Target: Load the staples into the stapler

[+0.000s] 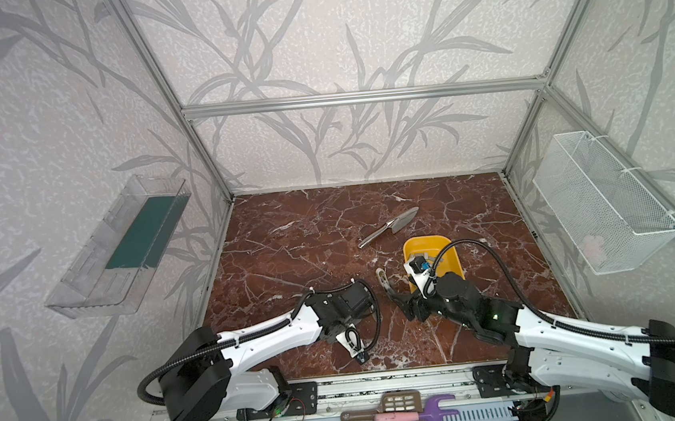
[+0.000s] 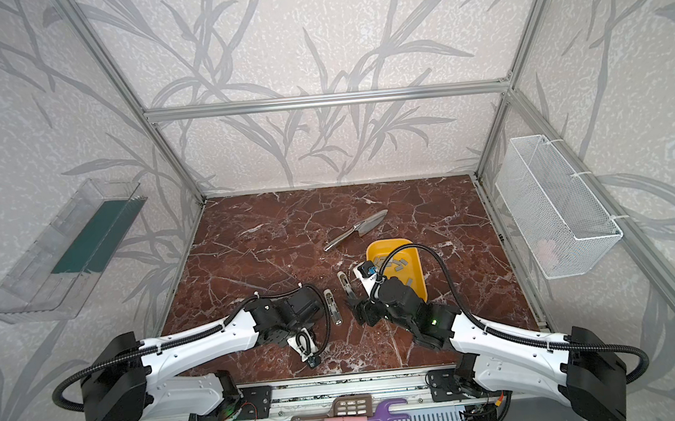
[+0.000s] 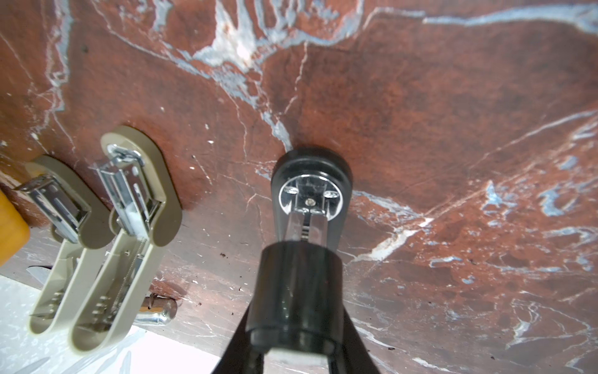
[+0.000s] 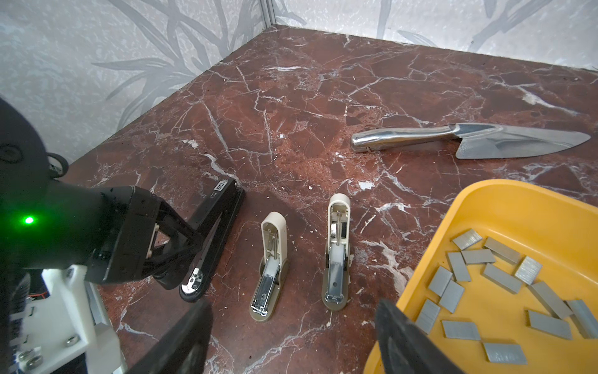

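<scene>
Your left pincer (image 4: pixel 189 259) grasped the long black stapler (image 4: pixel 223 207); your right pincer (image 4: pixel 293 311) hung released. A shallow hold could let it twist.

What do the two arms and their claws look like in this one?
The left arm and right arm have white shells with black joint housings. Black ribbed conduit loops along each. A green light glows on the right wrist housing. The left claw and right claw are black, with tapered fingers.
</scene>
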`<act>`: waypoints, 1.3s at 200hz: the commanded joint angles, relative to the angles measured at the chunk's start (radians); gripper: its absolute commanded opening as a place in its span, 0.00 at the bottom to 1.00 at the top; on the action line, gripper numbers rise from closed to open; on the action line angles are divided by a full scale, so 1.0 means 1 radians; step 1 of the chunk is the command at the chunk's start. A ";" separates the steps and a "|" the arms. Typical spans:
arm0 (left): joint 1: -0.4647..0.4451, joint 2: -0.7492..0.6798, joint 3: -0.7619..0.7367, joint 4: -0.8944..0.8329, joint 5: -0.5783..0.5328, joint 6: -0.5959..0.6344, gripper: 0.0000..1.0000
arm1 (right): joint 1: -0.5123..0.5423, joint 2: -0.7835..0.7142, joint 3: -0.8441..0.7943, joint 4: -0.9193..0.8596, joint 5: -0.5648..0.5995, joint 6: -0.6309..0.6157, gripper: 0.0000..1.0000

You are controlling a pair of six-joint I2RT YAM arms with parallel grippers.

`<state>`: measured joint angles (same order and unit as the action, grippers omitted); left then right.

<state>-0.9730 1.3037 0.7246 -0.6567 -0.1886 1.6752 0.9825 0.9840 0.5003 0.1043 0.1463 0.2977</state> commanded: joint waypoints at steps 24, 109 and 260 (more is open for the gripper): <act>-0.005 0.038 0.045 -0.028 0.062 -0.047 0.38 | -0.002 0.002 0.027 0.020 -0.019 0.008 0.80; -0.021 0.077 0.133 -0.098 0.119 -0.150 0.27 | -0.003 -0.001 0.027 0.018 -0.032 0.014 0.80; -0.021 0.192 0.171 -0.061 0.262 -0.417 0.06 | -0.002 -0.011 0.020 0.020 -0.039 0.024 0.80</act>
<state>-0.9928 1.4578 0.8944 -0.7292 0.0048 1.3411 0.9817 0.9833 0.5022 0.1043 0.1226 0.3080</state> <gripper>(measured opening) 0.257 0.799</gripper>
